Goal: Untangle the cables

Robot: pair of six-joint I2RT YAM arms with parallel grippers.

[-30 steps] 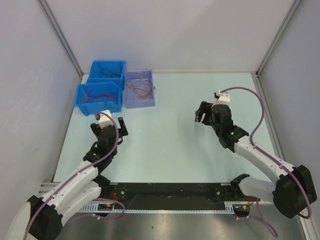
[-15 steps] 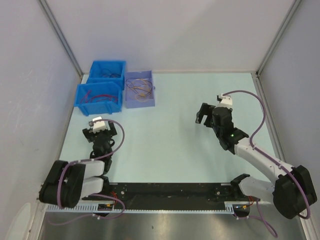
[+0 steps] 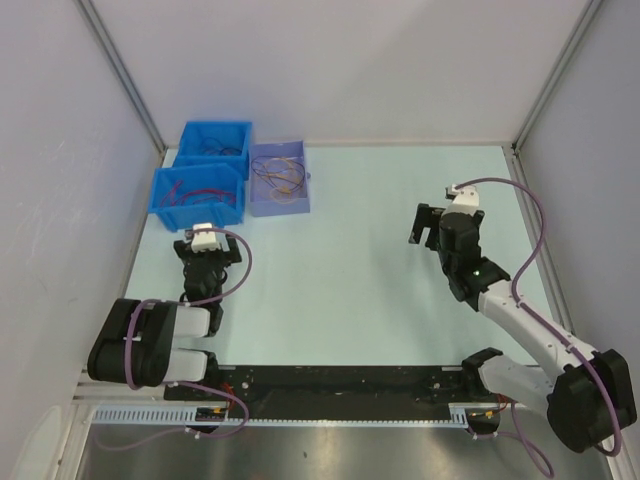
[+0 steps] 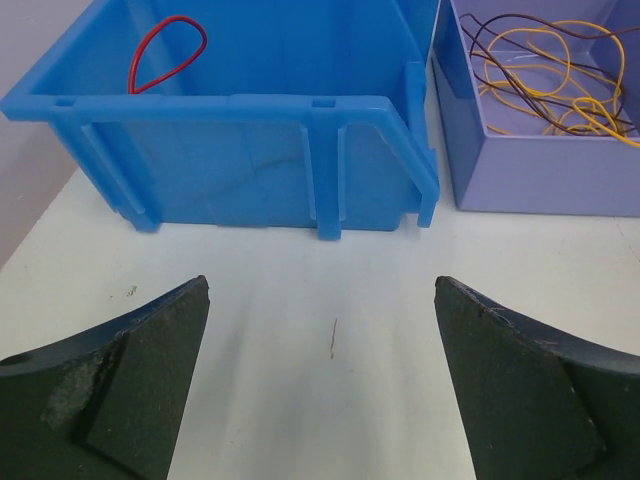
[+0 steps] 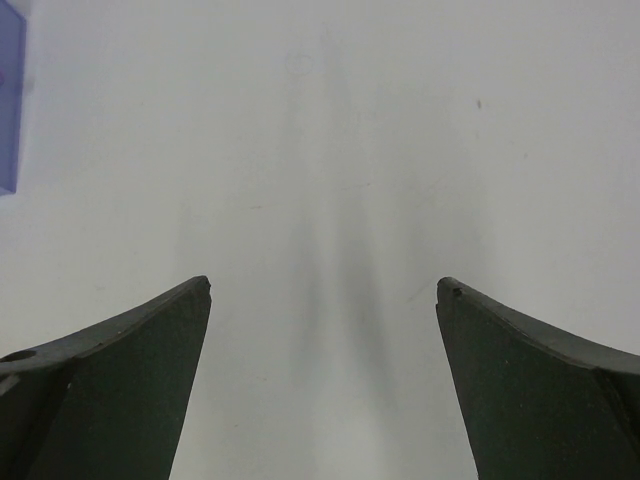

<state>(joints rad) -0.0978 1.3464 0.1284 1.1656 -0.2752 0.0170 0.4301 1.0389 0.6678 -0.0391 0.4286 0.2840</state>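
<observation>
Cables (image 3: 278, 175) lay sorted into three bins at the far left of the table (image 3: 340, 260), and neither of your grippers held any of them. The near blue bin (image 3: 198, 192) held red cable, and your left wrist camera showed one red loop (image 4: 165, 52) against its back wall. The far blue bin (image 3: 215, 140) behind it held a few dark strands, too thin to make out well. The lavender bin (image 3: 279, 180), touching the blue ones on their right, held yellow and dark cables (image 4: 545, 85) coiled together.

Your left gripper (image 3: 205, 250) sat low over the table just in front of the near blue bin, its fingers (image 4: 130, 370) spread wide and gripping nothing. A short dark mark (image 4: 333, 337) showed on the table between them, too small to identify.

Your right gripper (image 3: 430, 225) hung over bare table well apart from the bins, its fingers (image 5: 120, 380) also wide apart and empty.
</observation>
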